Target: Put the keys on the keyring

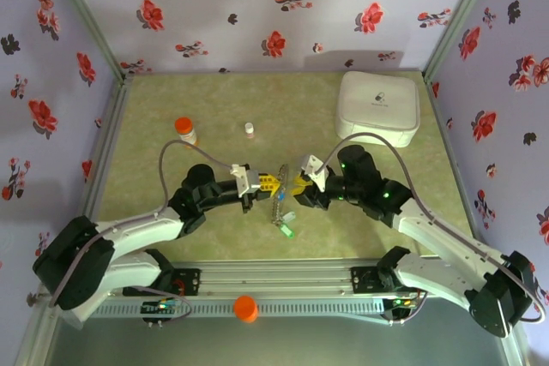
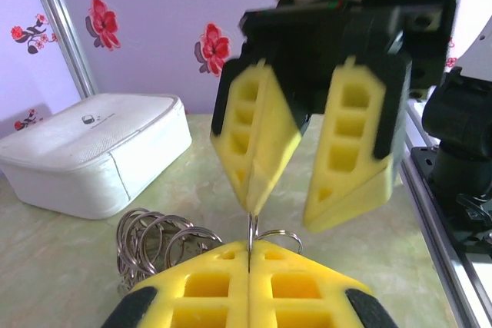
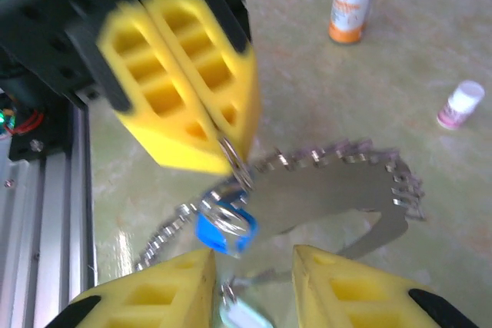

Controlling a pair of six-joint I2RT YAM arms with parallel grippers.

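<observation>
My left gripper (image 2: pixel 250 255) is shut on a thin metal ring of the keyring (image 3: pixel 338 165), whose beaded loop droops from its pads above the table. In the top view the left gripper (image 1: pixel 268 183) and right gripper (image 1: pixel 298 184) meet tip to tip at mid-table, with the keyring (image 1: pixel 276 205) hanging below them. My right gripper (image 3: pixel 254 282) is open, its fingers either side of the dangling keys. A blue key (image 3: pixel 223 224) hangs on the ring just above its left finger, and a pale green key (image 3: pixel 246 316) lies lower between the fingers. The green key (image 1: pixel 289 231) hangs in the air.
A white rounded box (image 1: pixel 378 106) sits at the back right. An orange-capped bottle (image 1: pixel 185 130) and a small white bottle (image 1: pixel 250 129) stand behind the grippers. An orange ball (image 1: pixel 245 308) lies on the front rail. Purple floral walls enclose the table.
</observation>
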